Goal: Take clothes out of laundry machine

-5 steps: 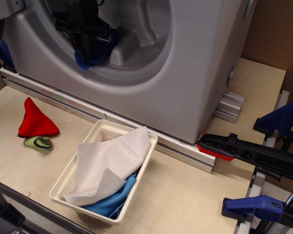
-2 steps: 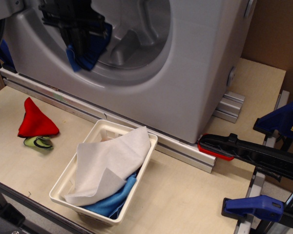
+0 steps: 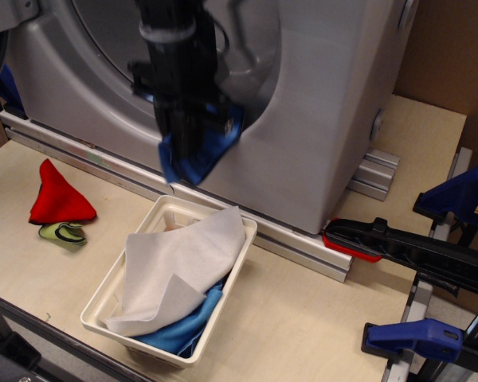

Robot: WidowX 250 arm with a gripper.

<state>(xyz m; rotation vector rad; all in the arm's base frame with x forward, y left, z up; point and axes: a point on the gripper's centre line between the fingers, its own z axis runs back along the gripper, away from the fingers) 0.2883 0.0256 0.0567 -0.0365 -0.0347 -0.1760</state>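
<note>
Above the white plastic basket (image 3: 237, 256), black gripper (image 3: 193, 151) pinching small royal-blue cloth (image 3: 199, 156), now out of the light-grey plastic washer's (image 3: 319, 119) drum; drop remains.

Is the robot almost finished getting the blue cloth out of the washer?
Nearly. The blue cloth is already out of the washer drum and hangs in front of its grey face, gripped by the tool. What is in hand is carrying it, just above the far end of the white basket. What is left is letting go; the cloth is not yet set down anywhere.
</note>
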